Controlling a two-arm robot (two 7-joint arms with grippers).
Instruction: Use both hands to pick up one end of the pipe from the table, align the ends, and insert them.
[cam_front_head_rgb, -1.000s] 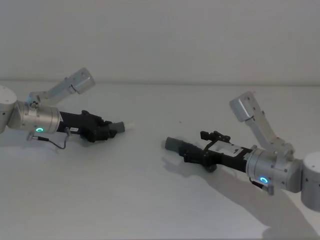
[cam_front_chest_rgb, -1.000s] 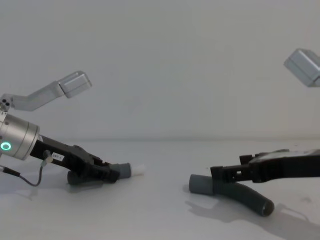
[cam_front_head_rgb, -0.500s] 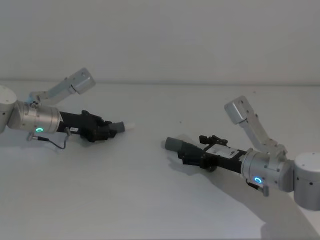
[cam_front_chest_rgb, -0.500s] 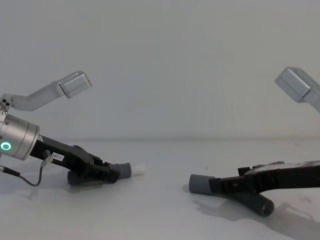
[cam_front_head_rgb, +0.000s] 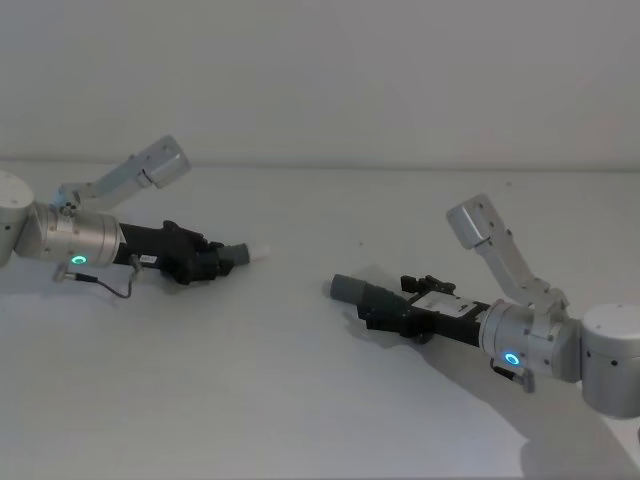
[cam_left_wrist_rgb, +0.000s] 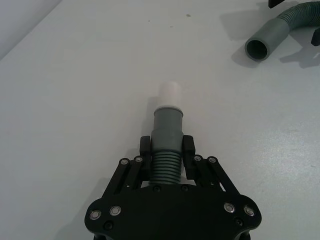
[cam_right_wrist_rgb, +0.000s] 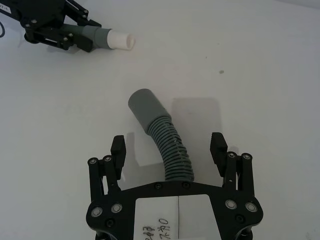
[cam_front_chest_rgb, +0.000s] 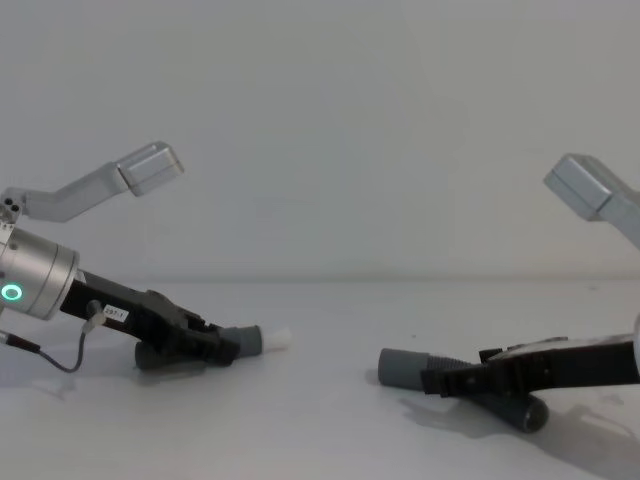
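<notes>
The right gripper (cam_right_wrist_rgb: 169, 145) straddles the curved hose (cam_right_wrist_rgb: 172, 150)
Head view: left gripper (cam_front_head_rgb: 207, 262) clamps the short hose (cam_front_head_rgb: 243, 253) at 9 o'clock; the curved piece lies on the table (cam_front_head_rgb: 290, 400) at 4, cuff (cam_front_head_rgb: 348, 289) pointing to 10. Right wrist view: wide fingers (cam_right_wrist_rgb: 117, 147) flank its ribs, not touching.

Bare table (cam_front_head_rgb: 300, 400) lay between the white tip (cam_front_head_rgb: 262, 251) and the cuff (cam_front_head_rgb: 347, 288), a clear lane from one to the other. The right gripper (cam_right_wrist_rgb: 168, 141) straddled the curved piece (cam_right_wrist_rgb: 172, 150) with jaws wide, free room on both sides of the hose. The left gripper (cam_left_wrist_rgb: 166, 148) was clamped on the short piece (cam_left_wrist_rgb: 166, 167), leaving the tip exposed ahead. A cable (cam_front_head_rgb: 118, 290) drooped low behind that gripper.
</notes>
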